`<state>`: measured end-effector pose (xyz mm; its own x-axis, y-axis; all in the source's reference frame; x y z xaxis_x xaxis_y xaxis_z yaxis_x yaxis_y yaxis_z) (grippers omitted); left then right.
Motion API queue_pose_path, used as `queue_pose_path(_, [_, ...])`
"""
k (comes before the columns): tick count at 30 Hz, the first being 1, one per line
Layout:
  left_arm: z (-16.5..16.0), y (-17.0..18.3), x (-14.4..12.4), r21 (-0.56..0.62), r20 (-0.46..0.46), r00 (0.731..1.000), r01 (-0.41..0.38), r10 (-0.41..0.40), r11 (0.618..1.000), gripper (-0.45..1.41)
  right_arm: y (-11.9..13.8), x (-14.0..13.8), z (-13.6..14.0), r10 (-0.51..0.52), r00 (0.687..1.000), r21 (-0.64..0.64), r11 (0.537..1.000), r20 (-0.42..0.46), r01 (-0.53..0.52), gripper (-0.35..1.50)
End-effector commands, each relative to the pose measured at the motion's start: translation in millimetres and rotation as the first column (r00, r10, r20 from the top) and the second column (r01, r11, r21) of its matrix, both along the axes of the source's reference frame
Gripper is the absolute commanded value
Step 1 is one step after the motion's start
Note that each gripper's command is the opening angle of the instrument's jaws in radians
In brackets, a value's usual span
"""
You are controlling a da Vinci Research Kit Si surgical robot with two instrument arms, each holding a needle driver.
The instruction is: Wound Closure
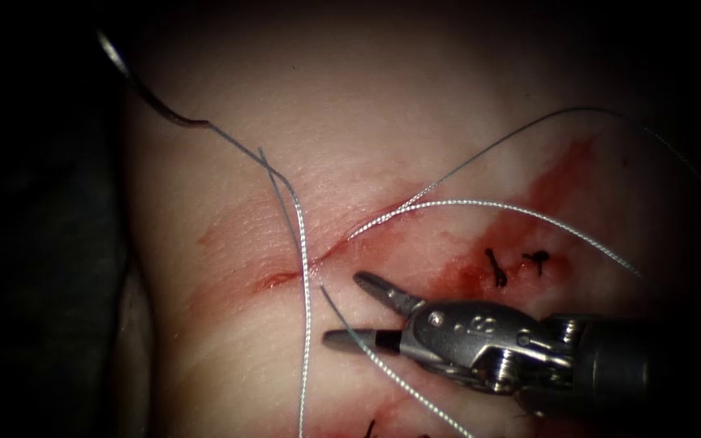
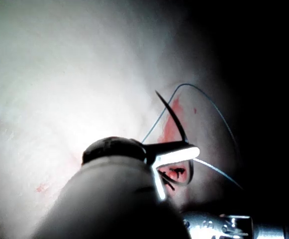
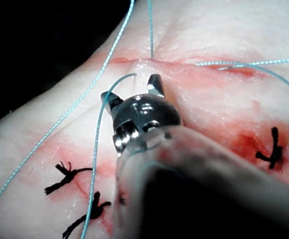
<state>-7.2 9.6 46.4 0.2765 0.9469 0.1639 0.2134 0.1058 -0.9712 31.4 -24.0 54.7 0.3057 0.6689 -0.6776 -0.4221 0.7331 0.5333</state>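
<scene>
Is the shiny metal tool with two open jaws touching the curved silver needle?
Apart. In the endoscope view the right tool sits low by the cut, and the curved needle lies far up on the tissue's left.

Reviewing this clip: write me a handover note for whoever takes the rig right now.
Left pincer: shut on the needle partway along its curve. The needle is out of the tissue, up left of the cut.
Right pincer: open, holding nothing, on the cut's right side.
Done: black tied stitches at right; thread enters the cut.
Left: that thread lies slack and untied.
</scene>
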Motion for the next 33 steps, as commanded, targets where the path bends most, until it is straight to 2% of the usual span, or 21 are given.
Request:
queue_pose_path(1, [0.5, 0.0, -0.5, -0.001, -0.001, 1.0, -0.002, 0.002, 1.0, -0.45, 0.0, 1.3, 0.2, 0.004, 1.0, -0.011, 1.0, -0.022, -0.004, 0.84])
queue_pose_path(4, [0.6, -0.1, -0.6, -0.002, -0.002, 1.0, -0.001, 0.001, 1.0, -0.45, 0.3, 2.0, -0.1, 0.005, 0.999, -0.046, 0.999, -0.045, -0.008, 0.84])
queue_pose_path(6, [0.6, -0.1, -0.7, -0.002, -0.005, 1.0, -0.002, 0.002, 1.0, -0.45, 0.4, 2.3, -0.3, 0.013, 0.998, -0.047, 0.999, -0.061, -0.016, 0.74])
queue_pose_path(7, [0.6, -0.2, -0.8, -0.002, -0.005, 1.0, -0.001, 0.001, 1.0, -0.45, 0.5, 2.5, -0.3, 0.004, 0.998, -0.049, 0.999, -0.064, -0.007, 0.51])
queue_pose_path(9, [0.6, -0.2, -0.8, -0.002, -0.007, 1.0, 0.001, -0.001, 1.0, -0.45, 0.4, 2.3, -0.3, -0.048, 0.995, -0.031, 0.999, -0.092, 0.045, -0.35])
queue_pose_path(11, [0.6, -0.2, -0.8, -0.002, -0.007, 1.0, 0.001, -0.001, 1.0, -0.45, 0.3, 1.9, -0.3, -0.088, 0.989, -0.022, 0.996, -0.117, 0.086, -0.35])
queue_pose_path(18, [0.6, -0.2, -0.8, -0.002, -0.005, 1.0, -0.001, 0.001, 1.0, -0.45, 0.2, -0.4, -1.0, -0.124, 0.987, -0.007, 0.992, -0.098, 0.124, -0.35])
queue_pose_path(25, [0.6, -0.3, -0.9, -0.003, -0.004, 1.0, -0.002, 0.002, 1.0, -0.45, 1.0, -6.4, -1.9, -0.189, 0.981, 0.027, 0.981, -0.047, 0.19, -0.35])
queue_pose_path(26, [0.6, -0.3, -0.9, -0.003, -0.004, 1.0, -0.002, 0.002, 1.0, -0.45, 1.5, -8.3, -1.9, -0.192, 0.981, 0.032, 0.981, -0.024, 0.192, -0.35])
queue_pose_path(28, [0.6, -0.3, -1.0, -0.003, -0.004, 1.0, -0.002, 0.002, 1.0, -0.45, 2.2, -9.8, -1.9, -0.187, 0.982, 0.035, 0.982, -0.014, 0.187, -0.35])
queue_pose_path(33, [0.6, -0.3, -1.0, -0.003, -0.004, 1.0, -0.002, 0.002, 1.0, -0.45, 6.0, -15.3, -2.5, -0.128, 0.992, 0.042, 0.991, 0.02, 0.127, -0.35])
